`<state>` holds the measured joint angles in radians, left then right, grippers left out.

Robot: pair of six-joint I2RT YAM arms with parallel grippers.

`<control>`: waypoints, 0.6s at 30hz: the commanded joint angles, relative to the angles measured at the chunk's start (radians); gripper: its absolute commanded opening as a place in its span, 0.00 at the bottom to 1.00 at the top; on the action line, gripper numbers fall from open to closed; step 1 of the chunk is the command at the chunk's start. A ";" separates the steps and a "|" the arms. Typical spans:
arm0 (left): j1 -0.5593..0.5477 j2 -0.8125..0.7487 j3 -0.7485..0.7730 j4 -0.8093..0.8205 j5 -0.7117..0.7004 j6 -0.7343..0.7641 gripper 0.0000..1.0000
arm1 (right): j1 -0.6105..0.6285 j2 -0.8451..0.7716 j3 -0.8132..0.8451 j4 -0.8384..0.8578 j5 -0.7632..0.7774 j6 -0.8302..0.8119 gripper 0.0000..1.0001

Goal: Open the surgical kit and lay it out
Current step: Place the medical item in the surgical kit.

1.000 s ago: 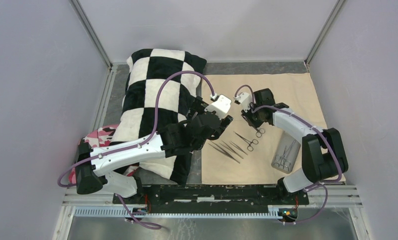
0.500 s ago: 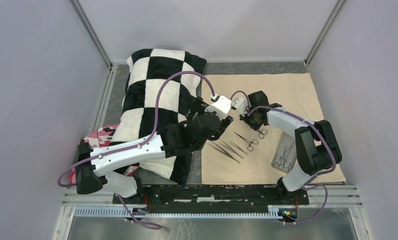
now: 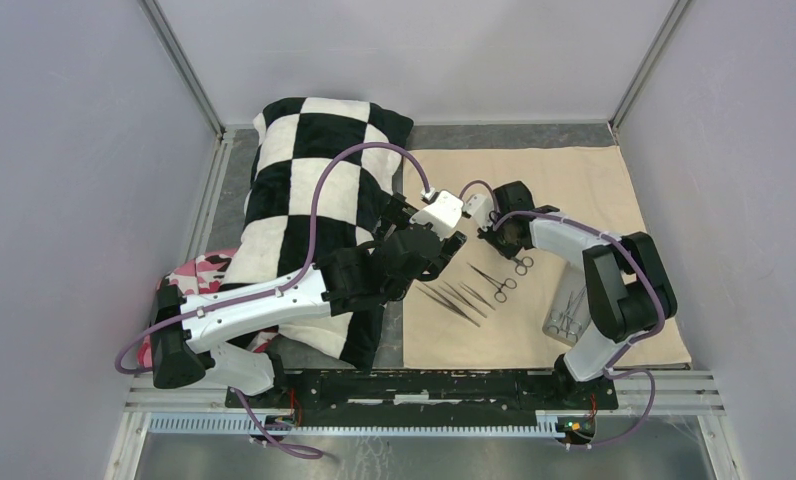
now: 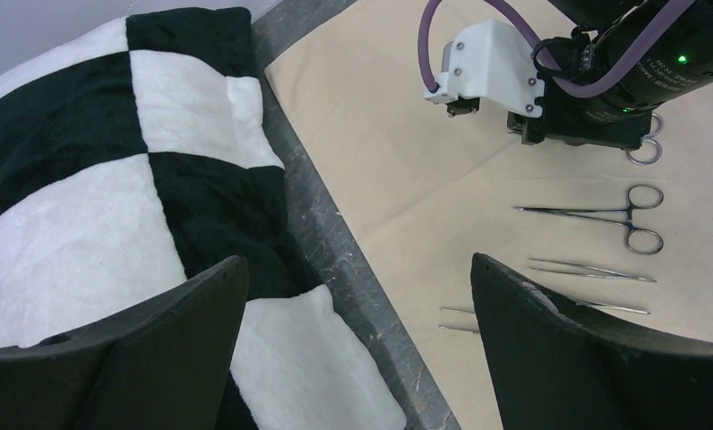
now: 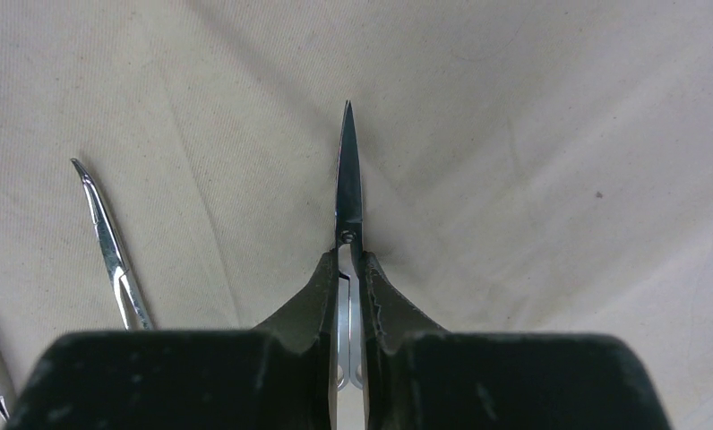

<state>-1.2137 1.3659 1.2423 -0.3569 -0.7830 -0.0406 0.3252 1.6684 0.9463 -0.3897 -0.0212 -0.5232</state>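
- Beige cloth wrap (image 3: 574, 185): spread flat.
- Metal tray (image 3: 551, 324): on the wrap, towards its near right corner, instruments inside.
- Forceps (image 3: 494, 281): on the wrap's near left part.
- Tweezers (image 3: 456, 301): on the wrap, side by side, closer to its left edge.
- Right gripper (image 3: 507, 245): over the wrap's left-centre, scissors (image 3: 521, 265) rings showing beside it.
- Left gripper (image 3: 452, 243): above the wrap's left part.
- Checkered pillow (image 3: 304, 170): along the wrap's left edge.
- Pink camouflage cloth (image 3: 199, 272): well left of the wrap.

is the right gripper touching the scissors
Touching. The right wrist view shows the right gripper clamped on the scissors, gripping both shanks behind the pivot.
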 commanded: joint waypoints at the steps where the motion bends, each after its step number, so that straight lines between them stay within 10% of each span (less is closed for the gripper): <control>1: -0.006 -0.024 -0.001 0.044 -0.020 0.019 1.00 | 0.002 0.020 0.033 0.037 0.007 0.021 0.00; 18: -0.011 -0.026 0.000 0.042 -0.016 0.019 1.00 | -0.014 -0.262 -0.019 -0.027 0.216 0.216 0.41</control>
<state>-1.2144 1.3659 1.2419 -0.3565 -0.7830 -0.0406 0.3252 1.5547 0.9447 -0.4000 0.0570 -0.4107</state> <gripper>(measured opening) 0.994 0.374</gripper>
